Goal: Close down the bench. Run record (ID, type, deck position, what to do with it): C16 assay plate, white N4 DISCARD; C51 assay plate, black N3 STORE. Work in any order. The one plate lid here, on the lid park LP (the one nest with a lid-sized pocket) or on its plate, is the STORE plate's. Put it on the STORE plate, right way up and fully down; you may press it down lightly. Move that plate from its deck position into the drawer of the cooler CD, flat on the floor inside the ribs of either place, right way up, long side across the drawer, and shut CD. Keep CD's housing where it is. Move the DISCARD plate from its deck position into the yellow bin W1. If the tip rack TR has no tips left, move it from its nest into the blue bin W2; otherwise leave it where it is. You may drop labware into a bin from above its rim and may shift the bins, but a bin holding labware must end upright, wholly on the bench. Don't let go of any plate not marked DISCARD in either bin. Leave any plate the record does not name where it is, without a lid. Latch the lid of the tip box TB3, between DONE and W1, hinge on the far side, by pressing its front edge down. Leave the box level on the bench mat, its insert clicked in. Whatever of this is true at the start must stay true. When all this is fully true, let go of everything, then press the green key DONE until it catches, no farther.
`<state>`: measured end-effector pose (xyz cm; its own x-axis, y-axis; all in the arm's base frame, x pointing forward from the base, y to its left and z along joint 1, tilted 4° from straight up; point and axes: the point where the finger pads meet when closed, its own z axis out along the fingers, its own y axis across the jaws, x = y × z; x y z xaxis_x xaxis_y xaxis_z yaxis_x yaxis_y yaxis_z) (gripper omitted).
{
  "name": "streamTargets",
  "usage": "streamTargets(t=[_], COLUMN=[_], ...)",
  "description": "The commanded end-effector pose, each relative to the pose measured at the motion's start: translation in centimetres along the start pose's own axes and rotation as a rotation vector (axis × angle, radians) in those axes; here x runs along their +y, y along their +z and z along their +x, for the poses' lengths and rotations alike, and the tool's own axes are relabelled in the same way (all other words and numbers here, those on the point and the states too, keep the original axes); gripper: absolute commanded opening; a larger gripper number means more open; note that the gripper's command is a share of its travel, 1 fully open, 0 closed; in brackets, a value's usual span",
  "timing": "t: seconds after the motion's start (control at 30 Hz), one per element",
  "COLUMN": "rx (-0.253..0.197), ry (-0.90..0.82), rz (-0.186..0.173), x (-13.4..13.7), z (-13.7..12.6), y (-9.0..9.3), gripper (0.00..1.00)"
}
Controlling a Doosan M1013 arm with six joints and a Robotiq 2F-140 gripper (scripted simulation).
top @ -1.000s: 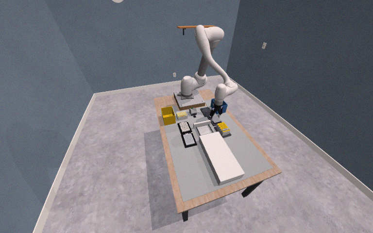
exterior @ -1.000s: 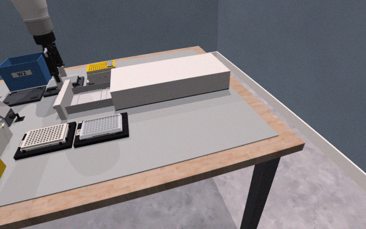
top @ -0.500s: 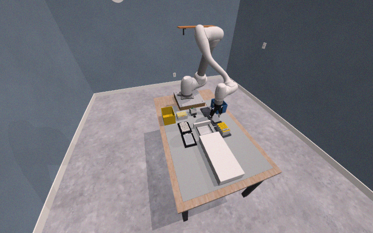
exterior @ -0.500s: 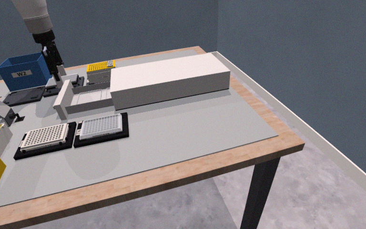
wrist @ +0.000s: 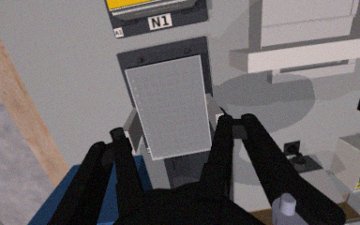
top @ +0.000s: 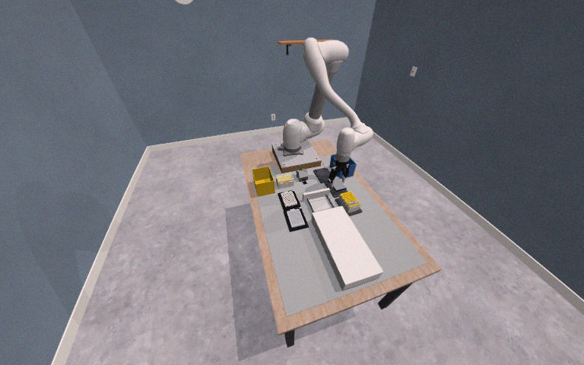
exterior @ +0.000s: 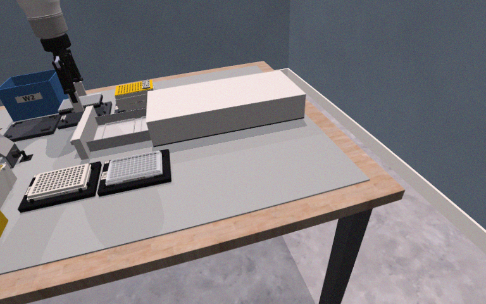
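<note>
Between the tool's (wrist: 172,128) fingers (over its nest): the lid (wrist: 170,105).

Grey plate lid (wrist: 170,107) clamped in pincer (wrist: 173,126), above dark nest (wrist: 162,52).

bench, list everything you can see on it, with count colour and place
plate lid: 1, grey, held above its dark nest
tip rack: 1, yellow top, beside the cooler's far side
cooler: 1, white, long box mid-bench
drawer: 1, white, pulled open at the cooler's end
plates: 2, one white, one paler, side by side on black nests
blue bin: 1, far corner
yellow bin: 1, bench edge near the arm's base
tip box: 1, grey with yellow insert, next to the yellow bin
bench: 1, wood edge, grey mat
arm: 1, white
end effector: 1, black, closed on the plate lid
</note>
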<state>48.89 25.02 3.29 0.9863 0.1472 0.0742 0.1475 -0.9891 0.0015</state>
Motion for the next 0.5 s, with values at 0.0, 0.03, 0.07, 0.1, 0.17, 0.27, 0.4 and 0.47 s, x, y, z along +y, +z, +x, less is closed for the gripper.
streamTargets(t=[0.0, 0.03, 0.07, 0.1, 0.17, 0.27, 0.4, 0.47], rx=[0.0, 0.0, 0.0, 0.0, 0.0, 0.0, 0.0, 0.0], ry=[0.0, 0.0, 0.0, 0.0, 0.0, 0.0, 0.0, 0.0], rz=[0.0, 0.0, 0.0, 0.0, 0.0, 0.0, 0.0, 0.0], x=[0.0, 0.0, 0.0, 0.0, 0.0, 0.0, 0.0, 0.0], z=[0.0, 0.0, 0.0, 0.0, 0.0, 0.0, 0.0, 0.0], y=[-0.5, -0.6, -0.7, -0.9, -0.9, -1.3, -1.8, -2.1], gripper=[0.0, 0.0, 0.0, 0.0, 0.0, 0.0, 0.0, 0.0])
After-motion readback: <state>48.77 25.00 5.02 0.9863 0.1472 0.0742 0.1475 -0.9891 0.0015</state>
